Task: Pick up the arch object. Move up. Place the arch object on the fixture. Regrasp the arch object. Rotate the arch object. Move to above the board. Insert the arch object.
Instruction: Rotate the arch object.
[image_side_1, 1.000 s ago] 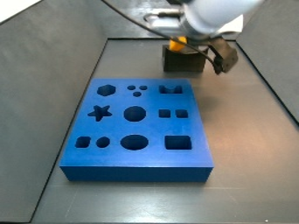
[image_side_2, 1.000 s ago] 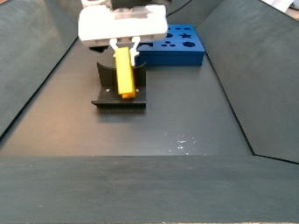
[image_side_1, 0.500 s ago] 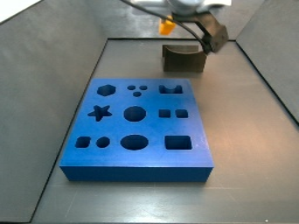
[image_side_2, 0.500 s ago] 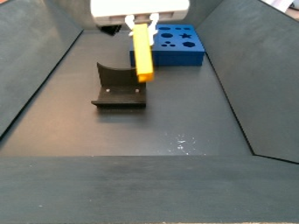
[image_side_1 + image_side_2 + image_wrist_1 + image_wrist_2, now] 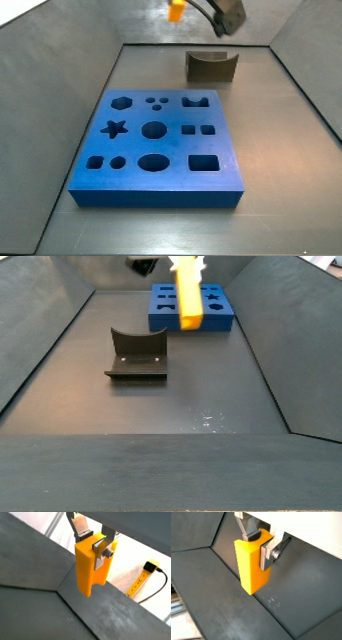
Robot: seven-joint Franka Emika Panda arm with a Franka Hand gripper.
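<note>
The arch object (image 5: 92,567) (image 5: 252,566) is a bright orange-yellow oblong block, and my gripper (image 5: 93,539) (image 5: 262,539) is shut on its upper end in both wrist views. It hangs long-side down, high above the floor. In both side views only part of it shows at the frame's upper edge (image 5: 177,10) (image 5: 189,291), with the gripper mostly cut off. The fixture (image 5: 210,66) (image 5: 136,354), a dark notched holder, stands empty on the floor, below and apart from the block. The board (image 5: 158,150) (image 5: 193,308), a blue slab with shaped holes, lies flat on the floor.
Sloped dark walls (image 5: 47,346) enclose the floor on all sides. A yellow device with a black cable (image 5: 143,577) shows beyond the wall in a wrist view.
The gripper has lifted the arch object off the fixture and carried it upward, now near the upper frame edge. The fixture's notch is left empty.
</note>
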